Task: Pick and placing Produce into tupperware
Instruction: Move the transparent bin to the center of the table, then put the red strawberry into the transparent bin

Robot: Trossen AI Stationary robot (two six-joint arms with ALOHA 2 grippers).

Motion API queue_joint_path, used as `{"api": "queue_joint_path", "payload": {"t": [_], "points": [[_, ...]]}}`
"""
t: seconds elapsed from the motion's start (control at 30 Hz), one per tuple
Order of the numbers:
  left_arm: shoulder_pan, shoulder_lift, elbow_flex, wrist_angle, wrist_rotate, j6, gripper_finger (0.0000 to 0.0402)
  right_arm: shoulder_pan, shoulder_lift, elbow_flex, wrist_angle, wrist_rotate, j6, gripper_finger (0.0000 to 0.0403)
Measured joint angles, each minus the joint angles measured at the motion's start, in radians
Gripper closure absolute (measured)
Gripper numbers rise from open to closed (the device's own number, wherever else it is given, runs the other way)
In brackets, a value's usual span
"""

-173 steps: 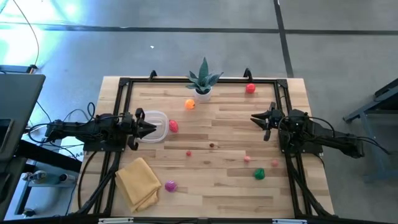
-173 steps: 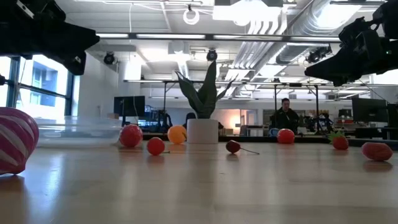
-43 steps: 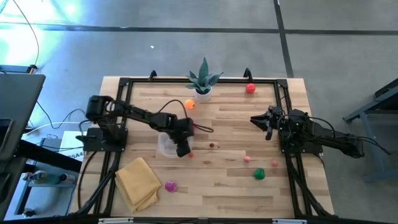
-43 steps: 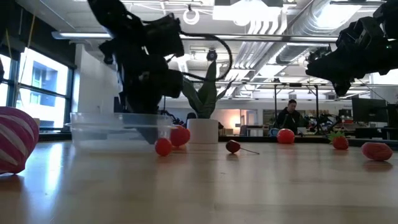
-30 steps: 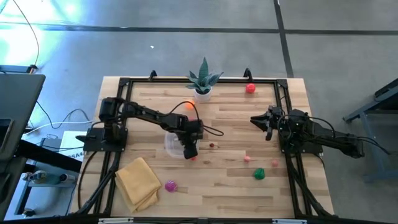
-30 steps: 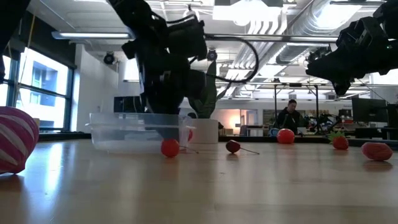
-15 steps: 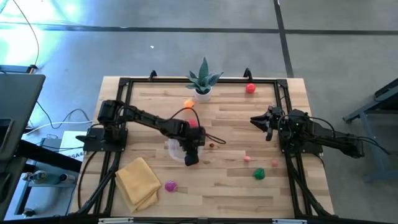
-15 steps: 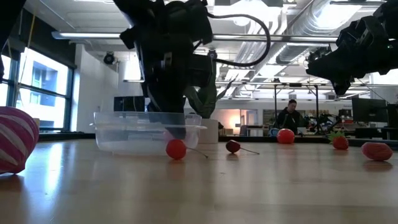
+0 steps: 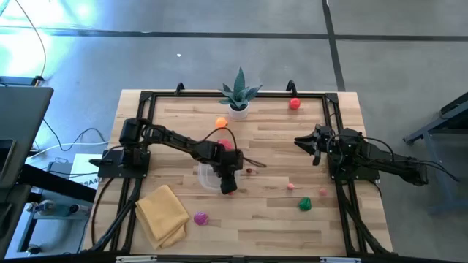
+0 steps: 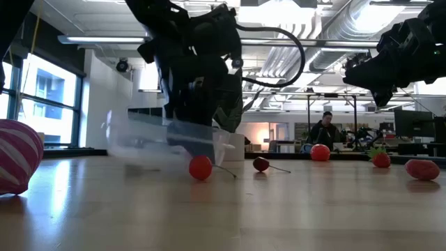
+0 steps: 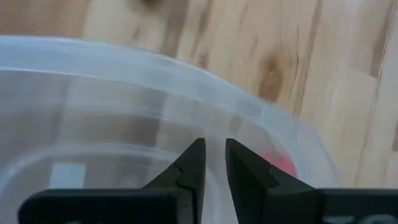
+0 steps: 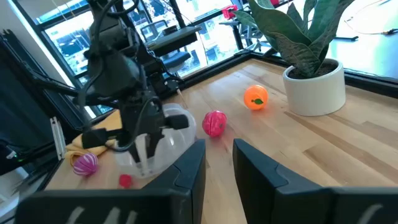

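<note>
Mid-table, the left gripper point(image 9: 226, 183) is reaching into the container point(image 10: 167, 143), tilting it; light, thin plastic, likely slipping.

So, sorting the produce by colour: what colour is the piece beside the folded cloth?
Magenta with pale stripes; the low view shows it best.

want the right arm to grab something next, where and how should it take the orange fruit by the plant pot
Grip the orange fruit across its round middle, coming straight down from above. It sits free on the table, and the white plant pot stands close on one side, so a side approach looks tighter.
</note>
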Motion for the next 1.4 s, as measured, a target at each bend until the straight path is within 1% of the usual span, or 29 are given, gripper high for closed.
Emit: {"api": "queue_joint_path", "payload": {"t": [0.13,0.23,0.57,0.63,0.93,1.1,1.17,1.23,1.3,1.4], "points": [[-0.004,0.003,0.001,0.059,0.009,-0.017,0.0348,0.000,0.008,0.000,0.000,-0.003,0.000,0.0332],[-0.002,0.003,0.016,0.071,0.014,-0.015,0.0348,0.000,0.008,0.000,0.000,-0.003,0.001,0.0332],[-0.002,0.003,0.059,0.063,-0.006,0.021,0.0348,0.000,0.008,0.000,0.000,-0.003,0.003,0.0332],[-0.002,0.003,0.071,0.049,-0.025,0.021,0.0348,0.000,0.008,0.000,0.000,-0.003,0.003,0.0332],[-0.002,0.003,0.193,-0.164,-0.139,0.047,0.0348,0.000,0.008,0.000,0.000,-0.003,0.003,0.0332],[-0.002,-0.015,0.291,-0.328,-0.224,0.091,0.0348,0.000,0.008,0.000,0.000,-0.003,0.007,0.0332],[-0.002,-0.026,0.323,-0.420,-0.261,0.101,0.0348,0.000,0.008,0.000,0.000,-0.003,0.007,0.0332],[-0.002,-0.034,0.356,-0.456,-0.294,0.112,0.0348,0.000,0.008,0.000,0.000,-0.003,0.007,0.0332],[-0.002,-0.067,0.365,-0.528,-0.317,0.117,0.0348,0.000,0.008,0.000,0.000,-0.002,0.007,0.0332],[-0.002,-0.124,0.364,-0.570,-0.354,0.118,0.0348,0.000,0.011,0.000,0.002,-0.003,0.007,0.0332]]}}
